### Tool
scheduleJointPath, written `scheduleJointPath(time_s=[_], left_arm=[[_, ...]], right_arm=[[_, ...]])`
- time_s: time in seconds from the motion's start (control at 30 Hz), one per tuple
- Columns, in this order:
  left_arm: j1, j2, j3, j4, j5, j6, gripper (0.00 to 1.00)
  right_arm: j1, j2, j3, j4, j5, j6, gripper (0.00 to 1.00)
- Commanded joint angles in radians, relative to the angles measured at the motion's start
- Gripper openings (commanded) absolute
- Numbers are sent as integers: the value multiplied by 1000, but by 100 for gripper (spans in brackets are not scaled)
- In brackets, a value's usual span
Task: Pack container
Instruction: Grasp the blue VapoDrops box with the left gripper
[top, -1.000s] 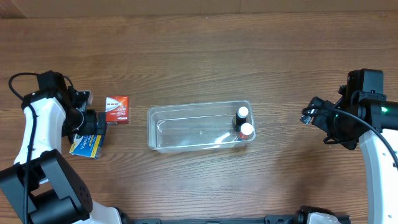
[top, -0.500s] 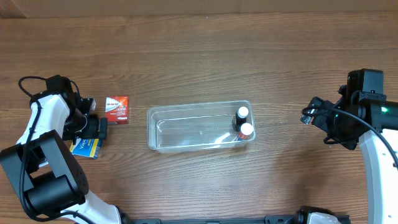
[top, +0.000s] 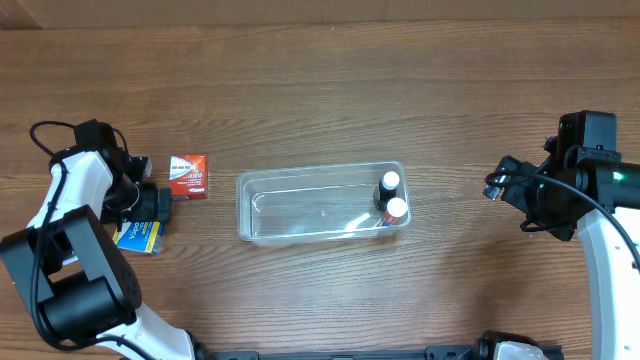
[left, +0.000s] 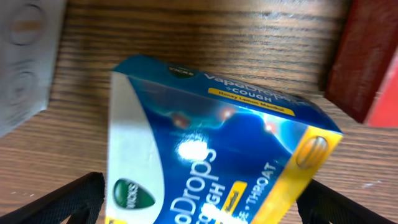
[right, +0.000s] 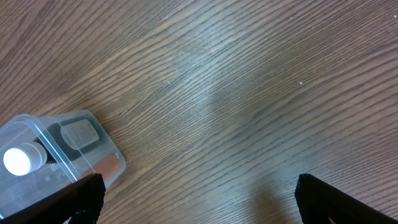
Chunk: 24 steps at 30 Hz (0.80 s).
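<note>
we see left claw (left: 202, 200) shifted over the blue box (left: 211, 137), released, straddling it: grasp likely next. right claw (right: 199, 193) released, empty. container (top: 300, 212) sits to left claw's right.

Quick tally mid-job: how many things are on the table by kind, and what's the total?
Clear plastic rectangular container: 1
Small white-capped bottles, inside the container: 2
Cardboard boxes, outside it: 2, the red-orange box and the blue cough-drop box
Silvery pack, left of the blue box: 1
Total: 6
</note>
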Motion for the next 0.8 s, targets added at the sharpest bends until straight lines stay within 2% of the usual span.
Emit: scheduleJointPath(time_s=[0.0,0.13,0.3,0.4,0.63,0.77], left_arm=[[7,47,-8,1,24,-7,100],[7,58,-8,8,29,-8,100],[7,58,-8,9,63,-11,73],[7,58,-8,8,74,-11,65],[7,37,-2,-13,72,-39,63],[7,-58,30,-31,70,-73,61]], right_arm=[[0,-6,-4,3,1,-9,100],[0,-6,-4,3,1,-12,100],[0,-6,-4,3,1,-12,100],[0,-6,-4,3,1,-12,100],[0,-6,-4,3,1,-11,100],[0,-6,-4,3,1,-11,100]])
